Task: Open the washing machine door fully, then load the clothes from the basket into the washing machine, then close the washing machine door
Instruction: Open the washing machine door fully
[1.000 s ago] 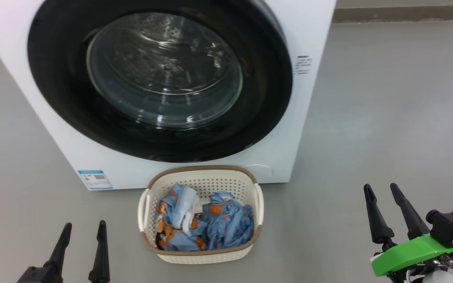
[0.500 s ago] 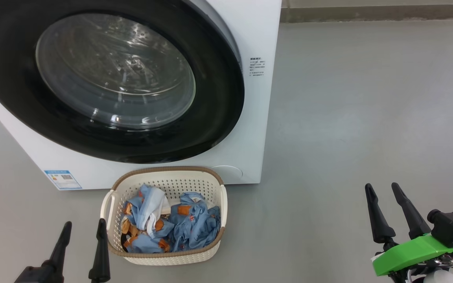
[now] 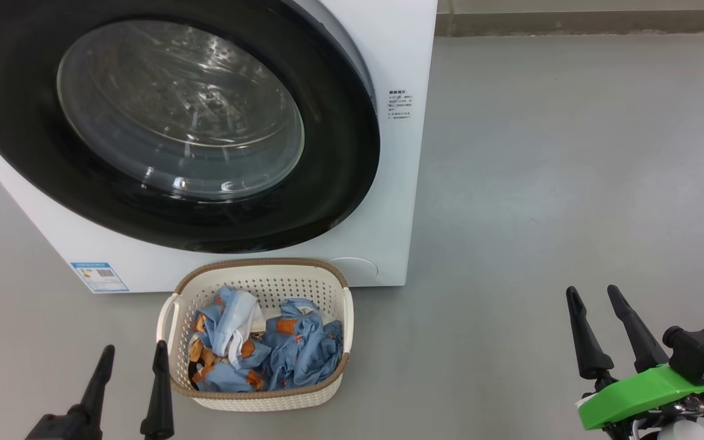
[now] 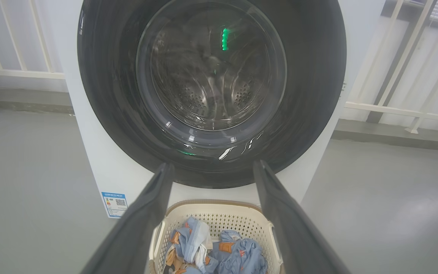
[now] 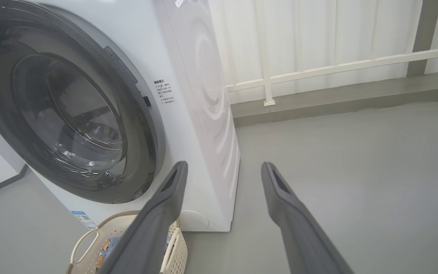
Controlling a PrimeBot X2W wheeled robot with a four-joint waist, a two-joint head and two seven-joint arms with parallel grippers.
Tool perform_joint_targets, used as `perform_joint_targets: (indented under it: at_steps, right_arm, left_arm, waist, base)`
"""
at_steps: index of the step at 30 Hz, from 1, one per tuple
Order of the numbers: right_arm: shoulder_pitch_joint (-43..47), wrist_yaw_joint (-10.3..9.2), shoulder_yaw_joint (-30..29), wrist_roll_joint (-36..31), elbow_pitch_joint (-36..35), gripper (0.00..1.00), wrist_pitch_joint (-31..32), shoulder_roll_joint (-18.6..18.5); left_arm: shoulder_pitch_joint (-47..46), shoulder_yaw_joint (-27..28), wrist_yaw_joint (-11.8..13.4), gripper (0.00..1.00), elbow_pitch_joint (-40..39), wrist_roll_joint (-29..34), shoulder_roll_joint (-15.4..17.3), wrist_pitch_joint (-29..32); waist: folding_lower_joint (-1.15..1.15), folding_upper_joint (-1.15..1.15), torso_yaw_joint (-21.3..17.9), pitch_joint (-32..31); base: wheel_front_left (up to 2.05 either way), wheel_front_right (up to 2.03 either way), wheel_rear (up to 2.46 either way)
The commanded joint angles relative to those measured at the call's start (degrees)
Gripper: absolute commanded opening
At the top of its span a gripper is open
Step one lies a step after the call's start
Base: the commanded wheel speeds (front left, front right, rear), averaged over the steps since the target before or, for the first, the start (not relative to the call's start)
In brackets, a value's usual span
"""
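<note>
Washing machine (image 3: 410, 183) on grey floor (image 3: 541, 183), washing machine door (image 3: 168, 122) shut flat against its front. The basket (image 3: 260, 264) stands on floor just in front of machine, below door rim, w/ the clothes (image 3: 278, 354) bunched inside. Left gripper (image 3: 134, 347): fingers spread, empty, just beside basket's left handle. Right gripper (image 3: 591, 289): fingers likewise spread, empty, well apart from basket to the right.

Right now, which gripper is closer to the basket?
The left gripper: it stands right beside the basket, while the right gripper is far off to the other side.
</note>
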Motion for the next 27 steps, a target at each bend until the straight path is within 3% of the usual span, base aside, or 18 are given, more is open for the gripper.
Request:
perform_joint_targets:
  at_steps: [1,4,6,8,15,19,27]
  right_arm:
    - [-1.67,0.43,1.43,-0.26,-1.11,1.00,-0.71,-0.86]
    - [-2.49,0.43,1.60,1.72,-0.75,1.00,-0.71,-0.32]
    - [-3.41,0.43,1.59,3.97,-0.46,0.38,-0.71,0.11]
    - [-4.62,0.43,1.70,6.25,-0.14,0.00,-0.71,0.38]
    - [-10.34,0.43,1.77,17.34,-0.74,0.00,-0.71,1.73]
    - [-14.36,0.43,1.94,28.06,-2.21,0.00,-0.71,2.39]
    - [-22.91,0.43,4.77,47.80,-4.96,0.00,-0.71,-1.68]
  left_arm:
    - [-2.22,1.54,0.03,1.00,-0.96,-0.62,0.88,-0.43]
    - [-1.99,1.48,0.03,1.00,-1.01,-0.78,0.76,-0.43]
    - [-1.79,1.38,0.03,1.00,-1.06,-0.83,0.56,-0.43]
    - [-1.66,1.18,0.03,1.00,-1.08,-0.91,0.34,-0.43]
    - [-2.65,0.04,0.03,1.00,-1.14,-1.33,-0.06,-0.43]
    - [-3.62,-0.62,0.03,1.00,-1.14,-1.77,-0.25,-0.43]
    - [-6.43,-1.81,0.03,1.00,-1.44,-2.59,-0.60,-0.43]
  waist:
    - [0.00,0.00,0.07,-0.01]
    - [0.00,0.00,0.17,0.04]
    - [0.00,0.00,0.25,0.09]
    - [0.00,0.00,0.37,0.25]
    - [0.00,0.00,1.41,1.91]
    - [0.00,0.00,2.17,3.40]
    - [0.00,0.00,4.36,7.71]
  base:
    - [0.00,0.00,0.00]
    - [0.00,0.00,0.00]
    - [0.00,0.00,0.00]
    - [0.00,0.00,0.00]
    - [0.00,0.00,0.00]
    - [0.00,0.00,0.00]
    - [0.00,0.00,0.00]
